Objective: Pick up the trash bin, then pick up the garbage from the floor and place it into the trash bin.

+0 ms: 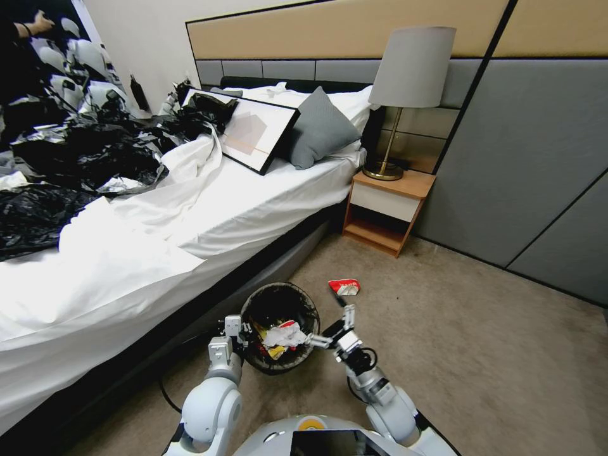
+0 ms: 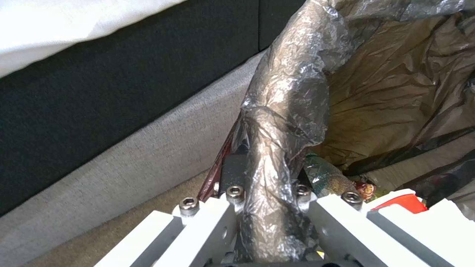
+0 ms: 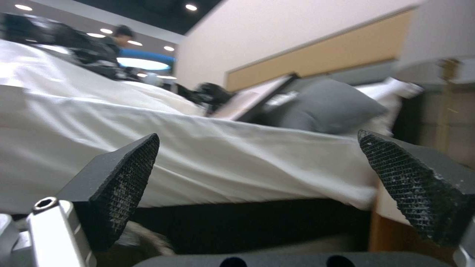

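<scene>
The trash bin (image 1: 279,303), round and lined with a dark bag, stands on the carpet beside the bed. It holds garbage: crumpled white paper (image 1: 284,334) with red and yellow wrappers. My left gripper (image 1: 233,329) is shut on the bin's bag-covered rim (image 2: 269,174). The left wrist view also shows a green wrapper (image 2: 324,178) and a red piece (image 2: 403,202) inside the bin. My right gripper (image 1: 328,326) hovers open at the bin's right side, and its dark pads (image 3: 124,178) stand wide apart with nothing between them. A red-and-white wrapper (image 1: 344,287) lies on the floor just beyond it.
The bed (image 1: 190,215) runs along the left, its dark base close to the bin. A wooden nightstand (image 1: 386,212) with a lamp (image 1: 405,95) stands ahead. Grey wall panels (image 1: 525,171) close the right side. Open carpet (image 1: 481,354) spreads to the right.
</scene>
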You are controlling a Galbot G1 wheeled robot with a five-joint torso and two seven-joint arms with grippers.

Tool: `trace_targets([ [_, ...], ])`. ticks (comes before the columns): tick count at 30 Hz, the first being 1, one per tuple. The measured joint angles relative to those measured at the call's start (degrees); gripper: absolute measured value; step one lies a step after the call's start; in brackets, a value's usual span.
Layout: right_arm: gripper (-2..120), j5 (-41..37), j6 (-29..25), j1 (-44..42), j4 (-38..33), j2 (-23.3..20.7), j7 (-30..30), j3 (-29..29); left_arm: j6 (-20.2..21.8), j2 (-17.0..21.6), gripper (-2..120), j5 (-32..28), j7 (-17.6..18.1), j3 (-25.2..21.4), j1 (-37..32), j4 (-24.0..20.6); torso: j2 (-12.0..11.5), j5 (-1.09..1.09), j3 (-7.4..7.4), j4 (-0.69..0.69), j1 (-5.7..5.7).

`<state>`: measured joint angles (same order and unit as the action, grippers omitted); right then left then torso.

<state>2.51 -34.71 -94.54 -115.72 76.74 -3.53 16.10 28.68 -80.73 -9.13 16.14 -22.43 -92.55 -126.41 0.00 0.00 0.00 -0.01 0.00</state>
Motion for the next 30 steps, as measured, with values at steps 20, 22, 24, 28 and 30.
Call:
trace_targets([
  [20,100,-0.07,-4.35,-2.10,4.34,5.27,-6.46,7.78,-0.38,0.40,0,-0.54,0.00,-0.27,0.22,0.44,0.00,0.00,0.00,0.00,0.00],
  [22,100,-0.38,-4.54,-2.07,4.91,5.27,-6.46,8.18,-0.38,0.39,0,-0.54,0.00,-0.19,0.22,0.45,0.00,0.01,0.00,0.01,0.00],
  [24,100,-0.49,-4.55,-2.01,4.99,5.27,-6.44,8.29,-0.38,0.38,0,-0.53,0.00,-0.16,0.21,0.45,0.00,0.01,0.00,0.00,0.00],
  [28,100,-0.84,-4.52,-1.24,5.23,5.34,-6.37,8.58,-0.39,0.30,0,-0.37,0.00,-0.05,0.01,0.35,0.00,0.00,0.00,0.01,0.00],
  [30,100,-0.86,-4.52,-0.78,5.55,5.47,-6.34,8.65,-0.44,0.27,0,-0.21,-0.01,0.08,-0.16,0.21,0.00,0.01,0.00,0.01,0.00],
])
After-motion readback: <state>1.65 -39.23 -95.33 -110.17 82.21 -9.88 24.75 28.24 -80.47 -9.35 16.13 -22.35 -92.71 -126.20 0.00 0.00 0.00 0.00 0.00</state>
